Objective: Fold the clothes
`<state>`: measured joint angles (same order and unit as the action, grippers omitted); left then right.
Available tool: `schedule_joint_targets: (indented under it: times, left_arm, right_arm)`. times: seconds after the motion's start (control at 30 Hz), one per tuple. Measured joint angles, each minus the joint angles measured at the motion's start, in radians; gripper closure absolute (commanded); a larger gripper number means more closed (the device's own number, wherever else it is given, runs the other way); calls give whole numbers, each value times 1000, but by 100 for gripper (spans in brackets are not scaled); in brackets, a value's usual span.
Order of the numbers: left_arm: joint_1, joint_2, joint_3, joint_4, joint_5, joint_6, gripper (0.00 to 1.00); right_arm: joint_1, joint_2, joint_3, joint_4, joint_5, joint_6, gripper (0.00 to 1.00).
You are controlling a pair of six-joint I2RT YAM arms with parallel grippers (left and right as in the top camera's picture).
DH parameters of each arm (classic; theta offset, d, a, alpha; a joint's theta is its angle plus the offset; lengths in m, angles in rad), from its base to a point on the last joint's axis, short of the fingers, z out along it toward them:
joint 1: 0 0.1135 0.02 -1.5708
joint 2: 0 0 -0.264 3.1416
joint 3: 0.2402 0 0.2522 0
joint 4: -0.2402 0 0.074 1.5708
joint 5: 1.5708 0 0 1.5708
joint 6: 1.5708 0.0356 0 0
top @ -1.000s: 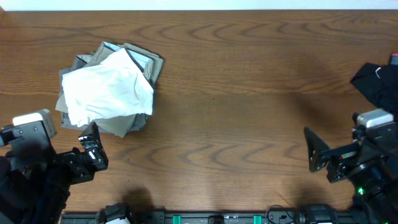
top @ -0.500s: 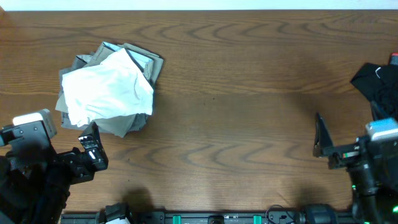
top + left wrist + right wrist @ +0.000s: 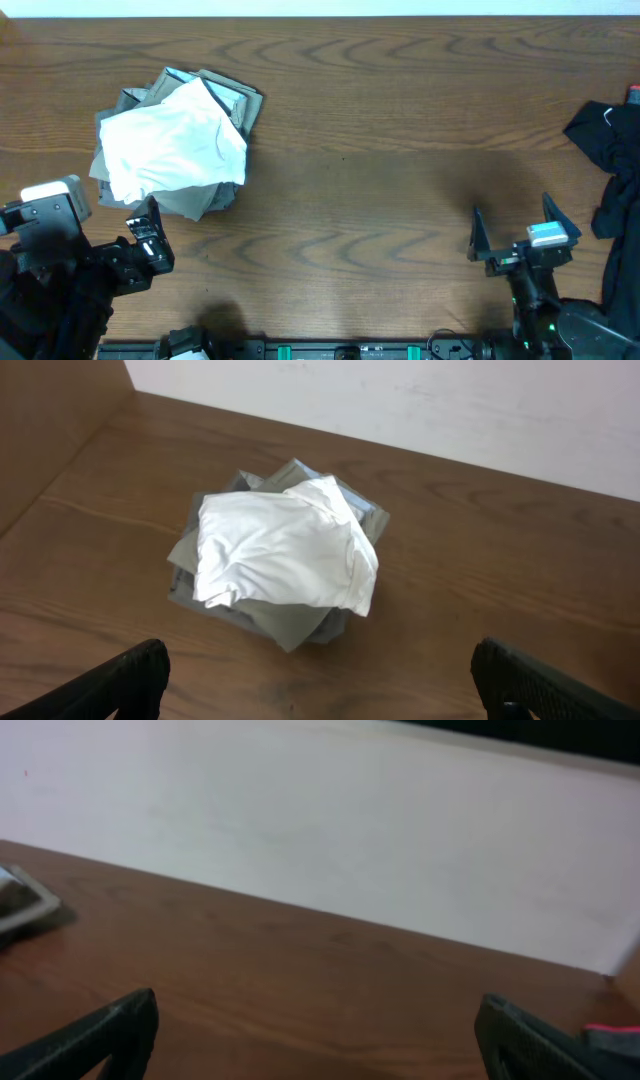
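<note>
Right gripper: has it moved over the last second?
Yes. The right gripper has drawn back from the black garment and come down, its jaws turning slightly, still pointing away.

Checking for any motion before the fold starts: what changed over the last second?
The right gripper came down and turned slightly, still pointing at the far edge, uncovering more of the black garment; it stayed open, holding nothing. The left gripper, also open, the white T-shirt and the trousers under it did not move.

Khaki and grey trousers point(image 3: 192, 204) lie bunched on the wooden surface point(image 3: 380, 150), toward its left. A black garment point(image 3: 610, 140) sits at the right edge.
</note>
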<state>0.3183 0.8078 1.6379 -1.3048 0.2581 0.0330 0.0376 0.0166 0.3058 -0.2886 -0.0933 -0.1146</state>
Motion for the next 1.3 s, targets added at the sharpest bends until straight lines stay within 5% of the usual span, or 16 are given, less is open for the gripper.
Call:
schedule_joint_targets:
  times: [0.43,1.3]
  left_arm:
    - [0,0,0,0,0,0,2]
    - [0,0,0,0,0,0,2]
  right_arm:
    - [0,-5,-291,235,-1,87,1]
    - [0,-5,-299,229,-2,122,1]
